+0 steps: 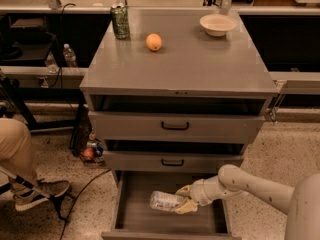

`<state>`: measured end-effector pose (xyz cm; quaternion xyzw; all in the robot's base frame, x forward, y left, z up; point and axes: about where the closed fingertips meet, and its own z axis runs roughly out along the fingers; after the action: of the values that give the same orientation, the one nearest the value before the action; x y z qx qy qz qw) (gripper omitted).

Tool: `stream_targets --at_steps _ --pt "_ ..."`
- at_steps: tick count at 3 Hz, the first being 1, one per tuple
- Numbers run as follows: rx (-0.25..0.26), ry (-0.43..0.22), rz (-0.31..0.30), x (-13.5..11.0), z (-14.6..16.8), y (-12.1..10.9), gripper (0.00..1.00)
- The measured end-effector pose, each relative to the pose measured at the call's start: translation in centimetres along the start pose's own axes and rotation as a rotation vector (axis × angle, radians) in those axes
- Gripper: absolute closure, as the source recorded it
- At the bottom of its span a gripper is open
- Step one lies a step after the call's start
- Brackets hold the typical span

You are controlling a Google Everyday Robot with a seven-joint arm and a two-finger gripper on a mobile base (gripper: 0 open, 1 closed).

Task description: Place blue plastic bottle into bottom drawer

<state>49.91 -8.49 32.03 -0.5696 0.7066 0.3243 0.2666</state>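
The blue plastic bottle point(166, 201), clear with a pale label, lies on its side low inside the open bottom drawer point(135, 215) of the grey cabinet. My gripper point(183, 199) reaches in from the right on a white arm and its yellowish fingers point(186, 207) are closed around the bottle's right end. I cannot tell whether the bottle rests on the drawer floor or hangs just above it.
On the cabinet top stand a green drink can point(120, 21), an orange point(154, 42) and a white bowl point(217, 24). The two upper drawers point(175, 126) are slightly open. A seated person's leg and shoe point(35, 191) are at the left, with cables and small bottles point(70, 56) behind.
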Motion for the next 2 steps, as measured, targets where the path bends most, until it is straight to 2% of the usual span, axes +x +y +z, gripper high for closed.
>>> stream_targets --at_steps 1,2 --pt "0.009 0.0 -0.032 0.8 1.9 -0.8 1.0" --pt "-0.002 -0.006 -0.055 1.6 4.1 -1.2 1.0"
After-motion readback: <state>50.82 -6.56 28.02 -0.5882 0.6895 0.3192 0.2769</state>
